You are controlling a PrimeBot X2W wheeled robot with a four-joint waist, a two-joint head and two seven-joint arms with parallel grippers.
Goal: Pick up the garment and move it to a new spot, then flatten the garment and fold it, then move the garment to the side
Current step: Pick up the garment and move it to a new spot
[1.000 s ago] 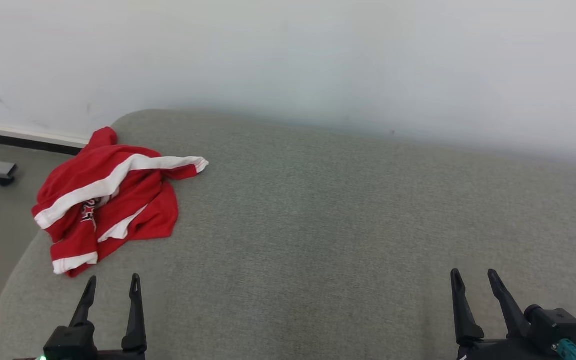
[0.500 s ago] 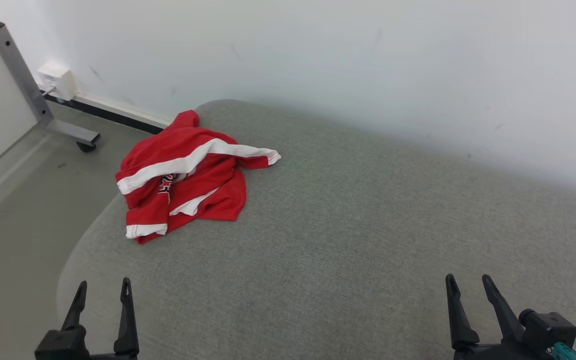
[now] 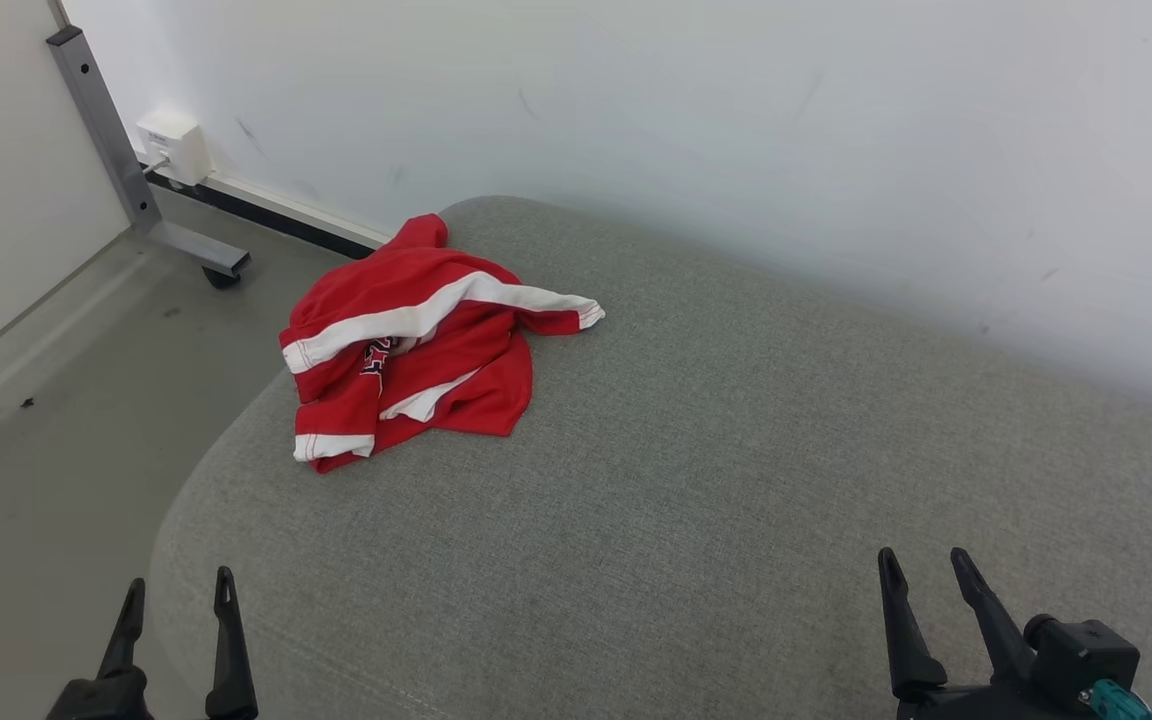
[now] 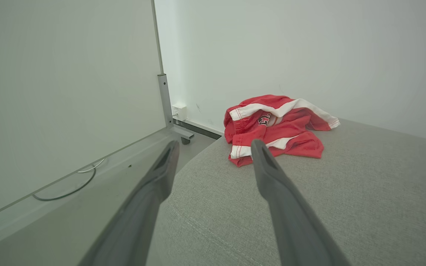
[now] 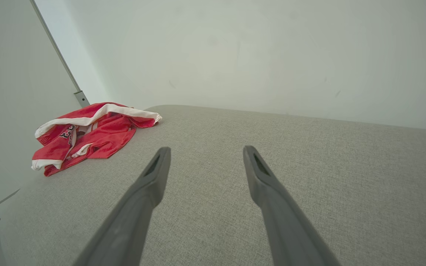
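Red garment (image 3: 416,340) with white bands, crumpled in a loose heap on the grey cushion (image 3: 736,470), at the far left rounded corner and close to the left edge. One white-trimmed end stretched out toward the middle of the far edge, a scrap of dark lettering visible among the folds. Left gripper (image 3: 180,583) low at the near left corner of the cushion, straddling the rounded left edge, one finger over the floor (image 3: 46,430) and the other over the grey fabric. Both dark fingers parted wide, empty, pointing toward the heap. Well apart from the garment, with the heap ahead and slightly to the right of those fingers; in the left wrist view, just past the tip of the right-hand finger, with bare cushion in between. Right gripper (image 3: 924,558) by the near edge on the right side of the cushion, likewise spread wide and gripping nothing, poised over bare grey fabric. Farther from the garment than the left one, with the heap well off to the left and ahead across a broad stretch of cushion, near the left margin of the right wrist view. Behind the cushion, a pale wall (image 3: 686,110) with a few faint marks. Beyond the garment's corner, a grey metal post (image 3: 101,130) on a foot with a dark caster, and a small white box (image 3: 174,147) low on the wall. On the floor beside the pale side panel, a thin looped cable (image 4: 68,186).
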